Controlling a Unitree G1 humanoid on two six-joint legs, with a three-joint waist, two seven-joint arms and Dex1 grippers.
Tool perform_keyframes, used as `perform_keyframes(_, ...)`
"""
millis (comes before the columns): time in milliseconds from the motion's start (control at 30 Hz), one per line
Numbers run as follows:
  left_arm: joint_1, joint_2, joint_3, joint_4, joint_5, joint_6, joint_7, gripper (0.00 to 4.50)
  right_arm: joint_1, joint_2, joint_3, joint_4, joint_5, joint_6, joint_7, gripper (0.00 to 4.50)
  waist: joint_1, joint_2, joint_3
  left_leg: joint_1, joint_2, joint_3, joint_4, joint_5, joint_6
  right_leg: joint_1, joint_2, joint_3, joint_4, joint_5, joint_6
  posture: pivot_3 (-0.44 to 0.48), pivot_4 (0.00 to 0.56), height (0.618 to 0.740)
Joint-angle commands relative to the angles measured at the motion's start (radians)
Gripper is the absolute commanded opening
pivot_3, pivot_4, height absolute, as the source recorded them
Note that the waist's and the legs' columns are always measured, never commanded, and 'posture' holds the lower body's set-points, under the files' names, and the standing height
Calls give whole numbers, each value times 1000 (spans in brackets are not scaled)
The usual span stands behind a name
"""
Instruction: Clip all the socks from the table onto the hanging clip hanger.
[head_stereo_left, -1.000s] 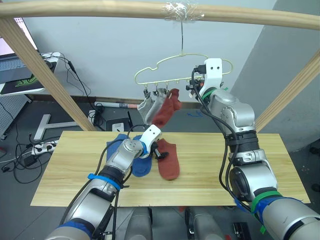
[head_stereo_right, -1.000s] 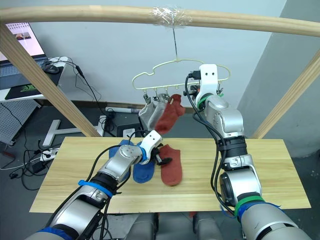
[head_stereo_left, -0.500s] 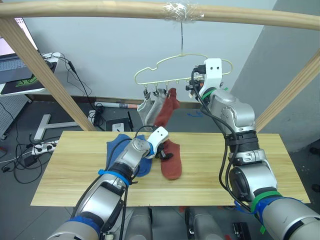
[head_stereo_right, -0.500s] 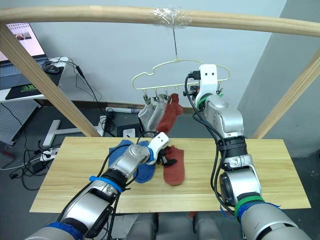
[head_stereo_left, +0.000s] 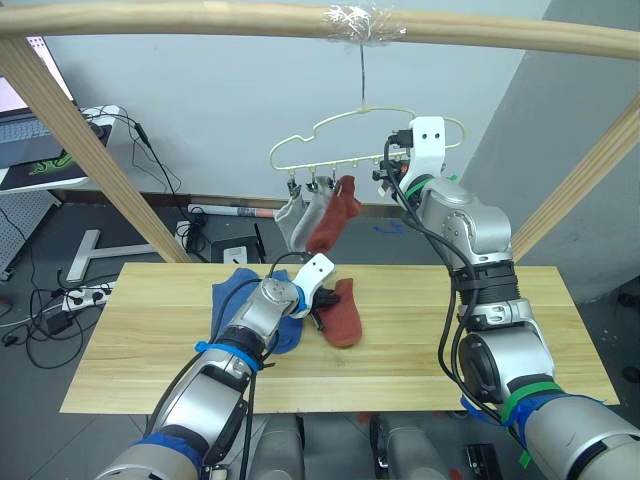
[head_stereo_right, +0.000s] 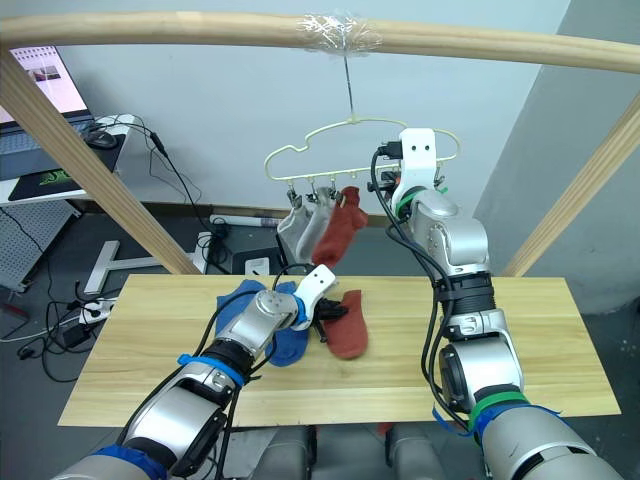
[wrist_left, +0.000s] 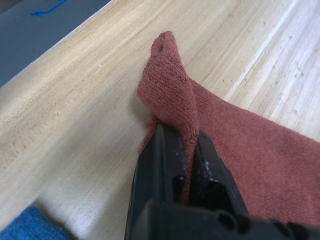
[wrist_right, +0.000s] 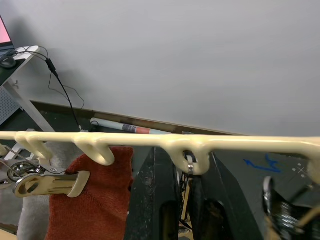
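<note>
One long table (head_stereo_left: 440, 345) carried two blue socks (head_stereo_left: 232, 296) beside a red sock (head_stereo_left: 343, 314), whose raised fold the left gripper (wrist_left: 183, 150) pinched between clenched fingers. Above hung the hanger (head_stereo_left: 330, 150) with two grey socks (head_stereo_left: 298, 214) and another red sock (head_stereo_left: 334, 215) clipped on. The right gripper (wrist_right: 182, 165) straddled its lower bar, fingers closed around a clip.

Head stereo overlooks the table (head_stereo_left: 420, 345); wrist cameras sit close-up
</note>
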Motion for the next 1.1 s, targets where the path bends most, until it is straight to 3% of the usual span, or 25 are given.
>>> perform_keyframes(33, -3, -14, 63, -115, -76, -8, -35, 217, -36, 7, -19, -74, 26, 21, -2, 0, 0, 0, 0, 0, 0, 0, 0, 0, 0, 0, 0, 0, 0, 0, 0, 104, 156, 740)
perform_keyframes(333, -93, -63, 164, -228, -186, 88, -23, 217, -40, 26, -50, -118, 55, 94, -36, 0, -1, 0, 0, 0, 0, 0, 0, 0, 0, 0, 0, 0, 0, 0, 0, 104, 158, 740)
perform_keyframes(700, -210, -108, 210, -194, -219, 95, 18, 217, -34, 40, -57, -140, 59, 124, -53, 0, -3, 0, 0, 0, 0, 0, 0, 0, 0, 0, 0, 0, 0, 0, 0, 92, 153, 740)
perform_keyframes(1100, -249, -118, 257, -177, -257, 97, 29, 217, -29, 31, -56, -135, 54, 120, -52, 0, -3, 0, 0, 0, 0, 0, 0, 0, 0, 0, 0, 0, -1, 0, 0, 88, 151, 740)
